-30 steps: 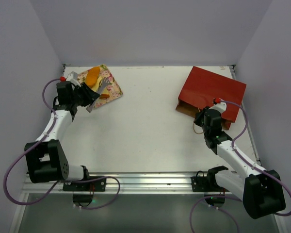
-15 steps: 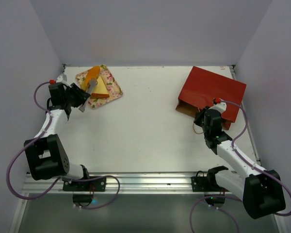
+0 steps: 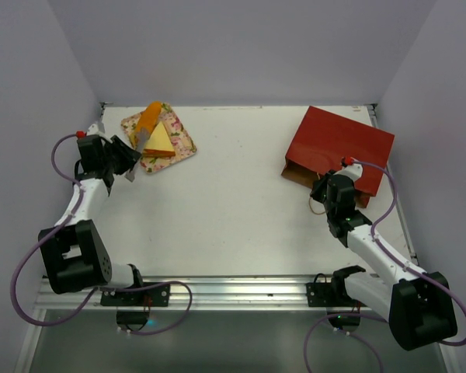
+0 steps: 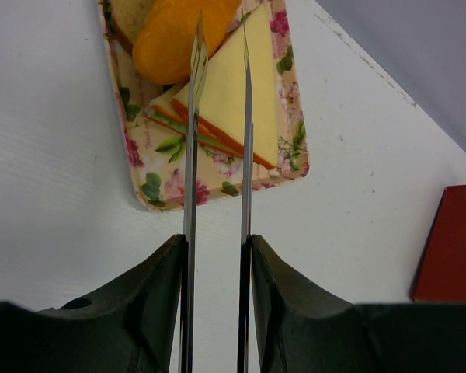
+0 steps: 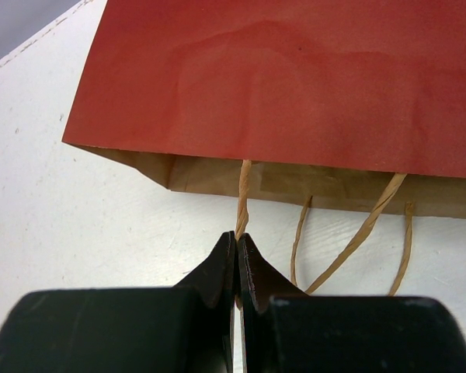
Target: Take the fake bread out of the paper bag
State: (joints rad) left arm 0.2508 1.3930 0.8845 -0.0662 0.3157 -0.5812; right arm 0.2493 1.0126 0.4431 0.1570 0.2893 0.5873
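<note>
My left tool, slightly spread and holding metal tongs, has backed off the tray, so the wedge lies delivered beside the bun, while my right tool, pressed together, seems to pinch the bag's cord.

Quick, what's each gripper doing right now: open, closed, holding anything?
Left gripper: part open, metal tongs between its fingers.
Right gripper: shut on a cord handle of the paper bag.

No readable text, label, brand, number or sign is showing anywhere. The paper bag is showing plain dark red, and the floral tray is showing only flowers.
</note>
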